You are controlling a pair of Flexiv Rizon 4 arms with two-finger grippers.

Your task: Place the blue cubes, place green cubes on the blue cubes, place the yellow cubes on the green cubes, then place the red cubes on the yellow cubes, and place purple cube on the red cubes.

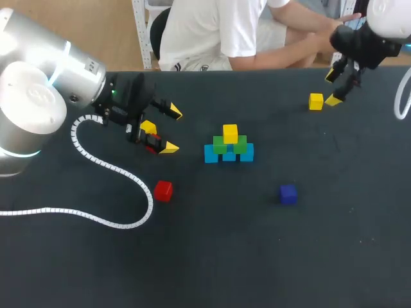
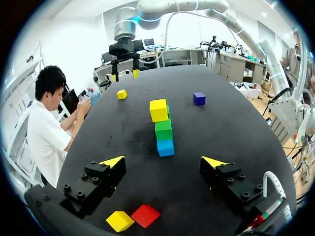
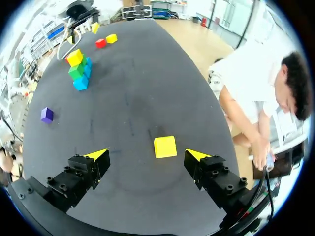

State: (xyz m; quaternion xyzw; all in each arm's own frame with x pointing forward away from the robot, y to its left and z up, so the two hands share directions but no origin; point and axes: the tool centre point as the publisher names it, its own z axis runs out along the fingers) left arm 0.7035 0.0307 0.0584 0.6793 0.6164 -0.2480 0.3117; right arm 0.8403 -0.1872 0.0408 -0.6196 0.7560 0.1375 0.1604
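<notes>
Mid-table stands a pyramid: a row of blue cubes [image 1: 229, 156], two green cubes [image 1: 220, 146] on them, and one yellow cube [image 1: 230, 133] on top. My left gripper [image 1: 171, 130] hangs open left of it, over a loose yellow cube [image 2: 120, 221] and a red cube [image 2: 145, 215]. Another red cube [image 1: 163, 190] lies nearer the front. The purple cube [image 1: 288, 194] sits alone at the front right. At the far right my right gripper [image 3: 146, 155] is open, with a yellow cube [image 3: 165, 146] just ahead between its fingertips, untouched.
A white coiled cable [image 1: 109, 168] trails from the left arm across the table's left side, curving past the lone red cube.
</notes>
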